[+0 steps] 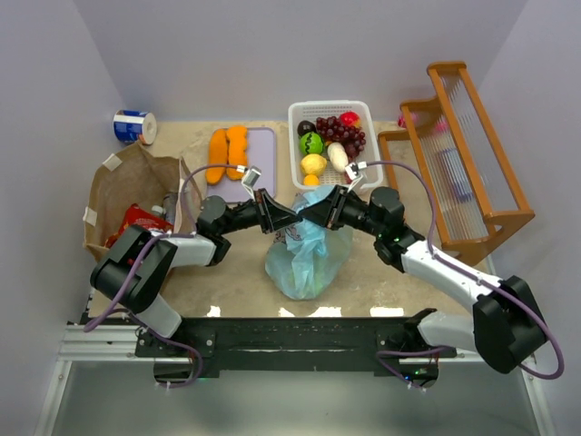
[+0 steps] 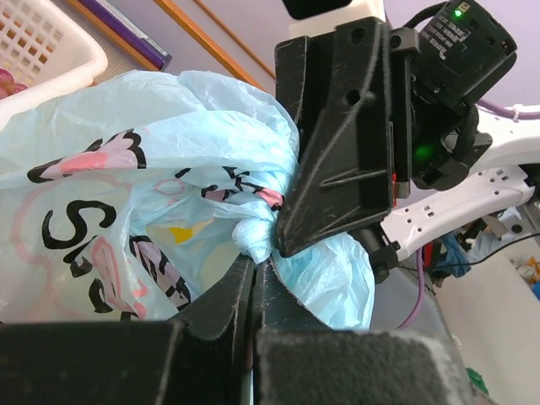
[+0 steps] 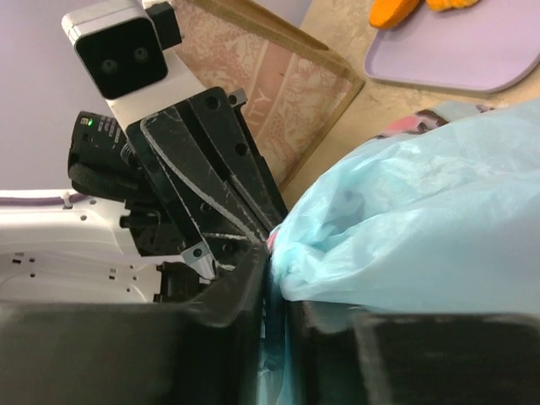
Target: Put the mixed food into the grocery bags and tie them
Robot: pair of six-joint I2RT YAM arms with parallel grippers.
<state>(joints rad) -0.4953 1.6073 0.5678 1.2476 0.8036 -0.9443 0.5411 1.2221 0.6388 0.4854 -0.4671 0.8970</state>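
The light-blue bag (image 1: 309,252) with pink prints lies at the table's centre, its top twisted into a knot (image 2: 257,229). A yellow piece (image 2: 181,233) shows through its plastic. My left gripper (image 1: 290,218) and right gripper (image 1: 307,214) meet tip to tip over the knot, the left shut on a strand of the bag, the right slightly open around one. In the left wrist view my jaws (image 2: 253,272) pinch just under the knot, with the right gripper's fingers (image 2: 337,169) opposite. In the right wrist view blue plastic (image 3: 422,219) runs between my slightly open jaws (image 3: 276,270). The brown paper bag (image 1: 127,191) stands at the left.
A white basket (image 1: 295,123) behind the bag holds grapes (image 1: 343,130), a green piece (image 1: 311,143), a yellow piece (image 1: 313,164) and a white piece (image 1: 338,156). Orange slabs (image 1: 227,153) lie on a lilac board. A wooden rack (image 1: 472,154) stands right. A blue-white roll (image 1: 134,125) lies far left.
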